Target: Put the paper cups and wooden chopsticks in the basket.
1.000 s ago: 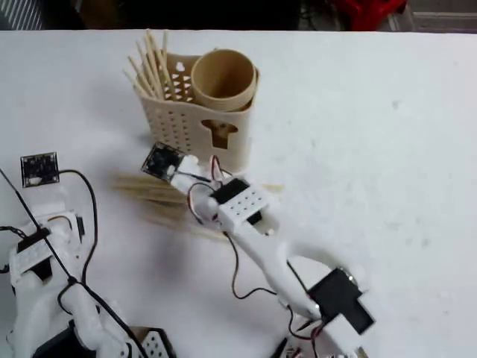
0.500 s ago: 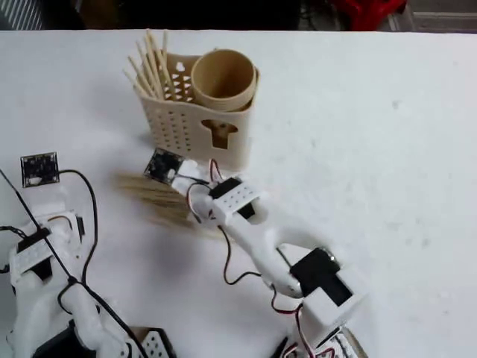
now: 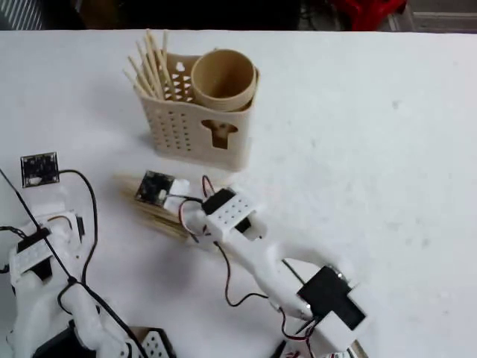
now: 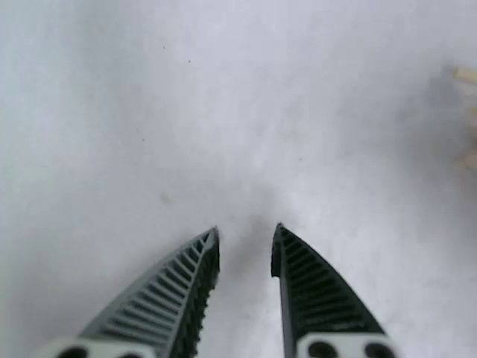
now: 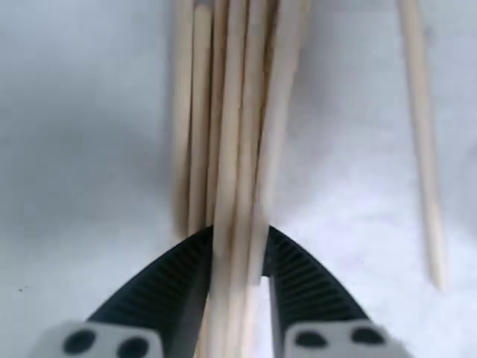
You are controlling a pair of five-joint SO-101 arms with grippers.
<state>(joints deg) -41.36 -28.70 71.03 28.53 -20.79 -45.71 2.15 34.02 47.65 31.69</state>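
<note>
Basket stands upright on the white counter, toward the far side in the high view. Nested paper cups sit inside it at one end, mouth up. A group of upright chopsticks leans in its other end, tips fanning above the rim. On the counter just in front of the basket lies a bundle of wooden chopsticks, flat and roughly parallel. The right gripper is down over this bundle, its dark fingers clenched on several sticks from either side, the sticks running out between the tips. A single chopstick lies on the counter beside the bundle, apart from it and outside the grasp. The right arm reaches in from the near edge of the counter toward the basket. The left gripper sits over bare counter at the near left, fingers released with a narrow gap between the tips, holding nothing.
</note>
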